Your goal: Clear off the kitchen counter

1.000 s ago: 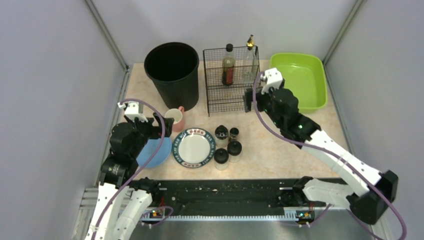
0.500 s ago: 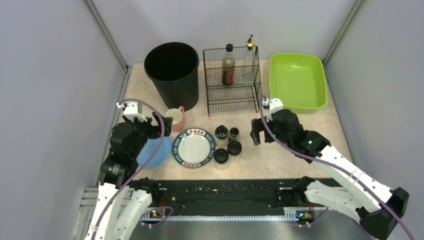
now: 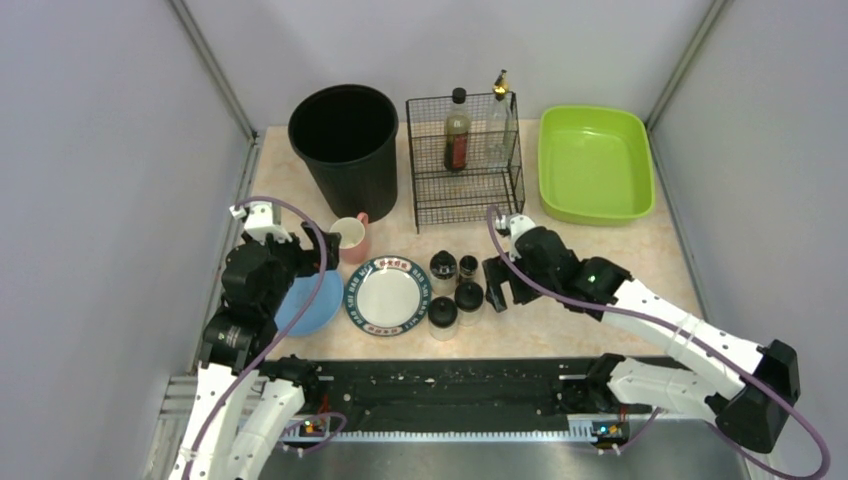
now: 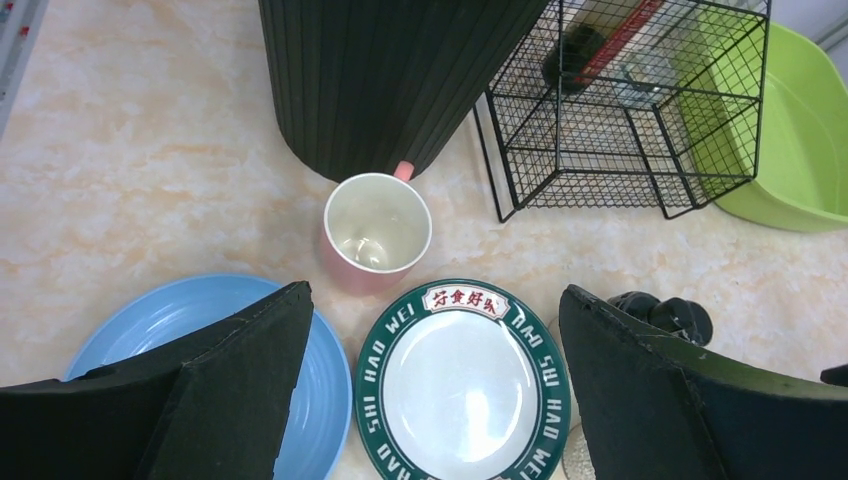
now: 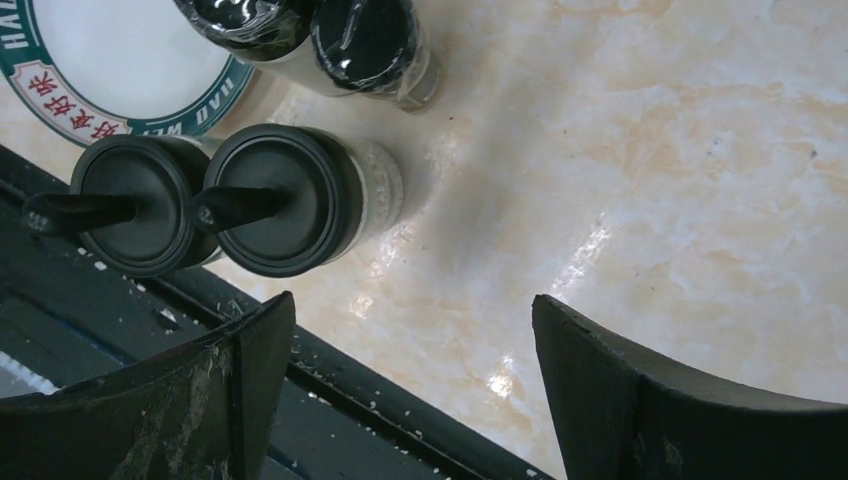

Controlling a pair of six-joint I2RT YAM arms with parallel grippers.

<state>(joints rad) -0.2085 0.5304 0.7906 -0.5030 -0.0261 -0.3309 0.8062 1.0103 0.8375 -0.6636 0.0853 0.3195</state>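
Top external: kitchen counter (image 3: 650, 250), long axis left-right

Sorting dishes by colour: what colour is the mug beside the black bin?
The mug is pink, pale inside; left wrist view shows it best.

Soft, even light from overhead fills all three views; it is bright enough to show the speckle of the kitchen counter (image 3: 600, 260), things on it cast only short, faint shadows, and the inside of the black bin (image 3: 343, 112) stays featureless and dark. In the right wrist view the counter throws back whitish streaks of glare beside the black-lidded jars (image 5: 290, 200), whose lids glint too. Both wrist views are sharp across the counter, though the wide lens splays the wire rack (image 4: 630, 110) outward, and the white plate (image 4: 465, 385) carries a pale sheen.
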